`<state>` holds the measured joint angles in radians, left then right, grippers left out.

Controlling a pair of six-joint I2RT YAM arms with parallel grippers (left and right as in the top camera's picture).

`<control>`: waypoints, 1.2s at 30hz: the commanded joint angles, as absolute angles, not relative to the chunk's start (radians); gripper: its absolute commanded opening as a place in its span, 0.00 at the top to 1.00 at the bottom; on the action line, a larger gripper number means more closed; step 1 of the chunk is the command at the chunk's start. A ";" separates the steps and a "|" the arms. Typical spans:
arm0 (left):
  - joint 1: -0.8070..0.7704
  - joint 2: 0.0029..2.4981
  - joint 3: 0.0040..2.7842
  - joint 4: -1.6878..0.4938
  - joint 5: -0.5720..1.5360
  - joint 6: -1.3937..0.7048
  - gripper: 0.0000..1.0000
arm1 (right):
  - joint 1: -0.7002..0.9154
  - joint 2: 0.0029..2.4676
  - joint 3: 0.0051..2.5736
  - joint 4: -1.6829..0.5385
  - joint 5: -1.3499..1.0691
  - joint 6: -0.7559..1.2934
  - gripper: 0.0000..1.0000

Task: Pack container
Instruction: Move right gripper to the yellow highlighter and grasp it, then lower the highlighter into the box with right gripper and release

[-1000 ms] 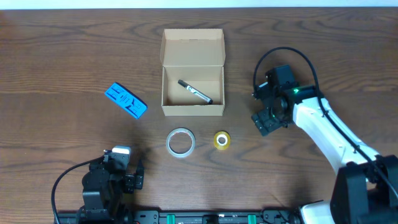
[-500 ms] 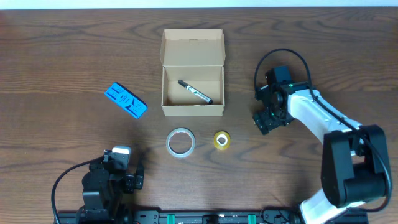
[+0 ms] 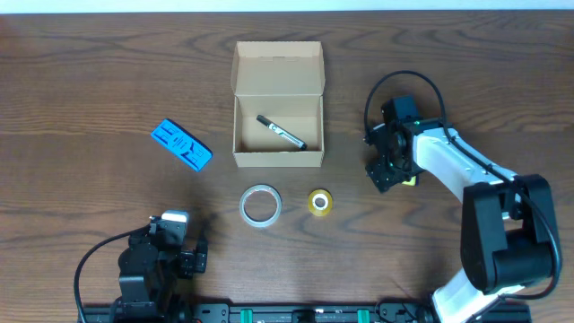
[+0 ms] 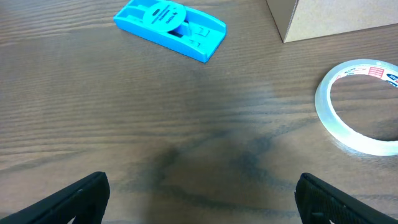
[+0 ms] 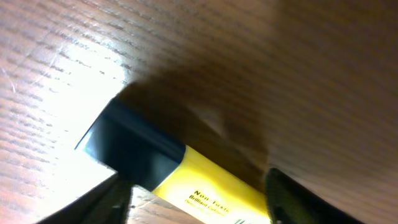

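Observation:
The container (image 3: pixel 278 154), a tan cardboard box with its flap lid folded back, stands open at the table's middle; its corner shows in the left wrist view (image 4: pixel 329 18). A black marker (image 3: pixel 282 132) lies inside. My right gripper (image 3: pixel 392 170) is low on the table right of the box. In the right wrist view its open fingers (image 5: pixel 199 202) straddle a yellow highlighter with a black cap (image 5: pixel 205 183), which peeks out in the overhead view (image 3: pixel 411 180). My left gripper (image 3: pixel 172 258) rests open and empty at the front left (image 4: pixel 199 199).
A clear tape roll (image 3: pixel 260 205) (image 4: pixel 364 106) and a small yellow tape roll (image 3: pixel 320 202) lie in front of the box. A blue plastic dispenser (image 3: pixel 181 144) (image 4: pixel 171 28) lies to the box's left. The right arm's cable (image 3: pixel 404 79) loops above the gripper.
My right gripper has shifted slightly and settled lower over the yellow highlighter, whose end now shows beside it. The left arm has not moved.

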<state>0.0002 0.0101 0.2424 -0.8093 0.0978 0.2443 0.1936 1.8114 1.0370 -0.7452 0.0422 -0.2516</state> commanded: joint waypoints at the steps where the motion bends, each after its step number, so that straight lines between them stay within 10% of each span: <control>1: 0.007 0.004 0.234 -0.819 0.097 0.262 0.05 | 0.189 1.833 1.031 -0.760 0.017 -0.218 0.48; 15: 0.007 0.004 0.234 -0.819 0.097 0.262 0.05 | 0.191 1.829 1.047 -0.778 -0.005 -0.085 0.94; 36: 0.007 0.004 0.234 -0.819 0.097 0.262 0.05 | 0.313 1.580 1.483 -0.900 -0.056 -0.067 0.94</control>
<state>0.0002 0.0101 0.2424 -0.8093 0.0978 0.2443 0.2714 1.5719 1.4185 -0.8864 -0.0429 -0.0799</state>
